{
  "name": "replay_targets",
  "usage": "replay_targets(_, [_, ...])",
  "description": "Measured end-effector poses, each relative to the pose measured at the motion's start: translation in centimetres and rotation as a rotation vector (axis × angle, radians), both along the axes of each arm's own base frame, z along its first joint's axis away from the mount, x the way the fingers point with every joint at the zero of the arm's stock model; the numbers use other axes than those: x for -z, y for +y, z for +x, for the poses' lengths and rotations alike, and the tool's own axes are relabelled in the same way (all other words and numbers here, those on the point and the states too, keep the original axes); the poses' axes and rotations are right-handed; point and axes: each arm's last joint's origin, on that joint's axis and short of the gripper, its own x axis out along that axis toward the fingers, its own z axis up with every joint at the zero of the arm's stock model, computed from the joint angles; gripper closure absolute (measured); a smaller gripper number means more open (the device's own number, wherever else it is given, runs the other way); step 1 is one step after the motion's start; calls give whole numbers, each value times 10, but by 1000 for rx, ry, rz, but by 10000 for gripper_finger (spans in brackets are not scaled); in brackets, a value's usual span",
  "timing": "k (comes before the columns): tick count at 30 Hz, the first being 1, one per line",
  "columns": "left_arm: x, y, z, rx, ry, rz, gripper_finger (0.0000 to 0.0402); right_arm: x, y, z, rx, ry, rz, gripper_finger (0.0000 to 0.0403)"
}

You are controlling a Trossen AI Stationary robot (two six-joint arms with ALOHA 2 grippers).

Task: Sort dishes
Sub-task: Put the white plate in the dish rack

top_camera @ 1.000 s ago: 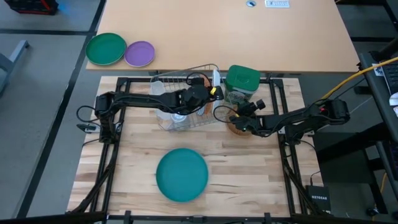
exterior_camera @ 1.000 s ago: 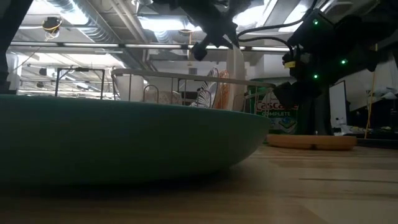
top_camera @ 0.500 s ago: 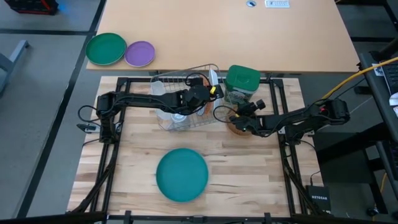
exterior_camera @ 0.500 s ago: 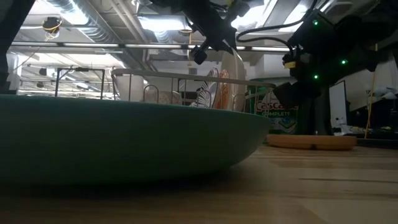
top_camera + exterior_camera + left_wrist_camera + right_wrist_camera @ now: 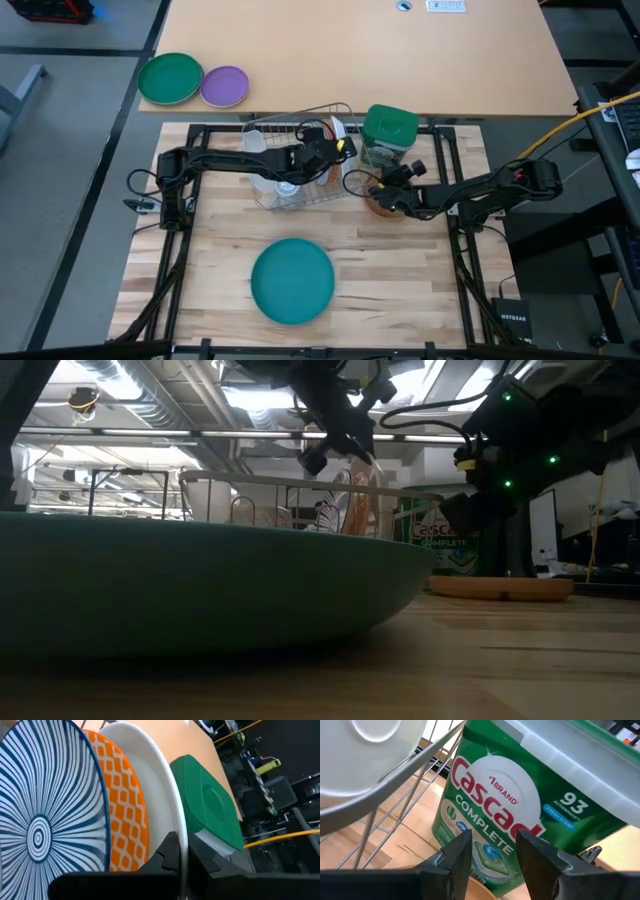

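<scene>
A wire dish rack (image 5: 262,200) holds a blue-and-white striped plate (image 5: 45,820) and an orange patterned plate (image 5: 125,820), both standing on edge. Next to them a white plate (image 5: 150,780) leans in the rack, and my left gripper (image 5: 337,148) is shut on it. A large teal plate (image 5: 292,280) lies flat on the table nearer the front. A brown plate (image 5: 500,588) lies flat right of the rack. Over it my right gripper (image 5: 378,188) stands open with nothing between its fingers, facing the green canister (image 5: 510,805). My left gripper pinches the white plate's rim (image 5: 183,837) between its two fingers, one on each face. The fingers reach over the rack from the table's left, slanting a little downward. The plate stands on edge, leaning toward the orange plate; its lower edge is hidden inside the rack.
The green lidded canister (image 5: 388,132) stands just right of the rack, close to both grippers. A bright green plate (image 5: 170,78) and a purple plate (image 5: 224,86) lie on the farther tan table. Bare wood lies on both sides of the teal plate.
My left gripper has rolled and sunk a little over the rack. The white plate, which stood nearly upright and higher, has tipped toward the table's left, toward the orange plate, and come lower into the rack.
</scene>
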Motion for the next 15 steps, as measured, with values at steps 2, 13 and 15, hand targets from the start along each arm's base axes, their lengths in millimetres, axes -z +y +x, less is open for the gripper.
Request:
replay_targets(2, [0, 3, -1, -8, -5, -3, 401, 0, 0, 0, -12, -1, 12, 246])
replay_targets(13, [5, 24, -2, -9, 71, 47, 348, 1, 1, 1, -28, -2, 30, 246])
replay_targets(15, [5, 26, -2, 20, 102, 67, 339, 1, 1, 1, -28, -1, 30, 246])
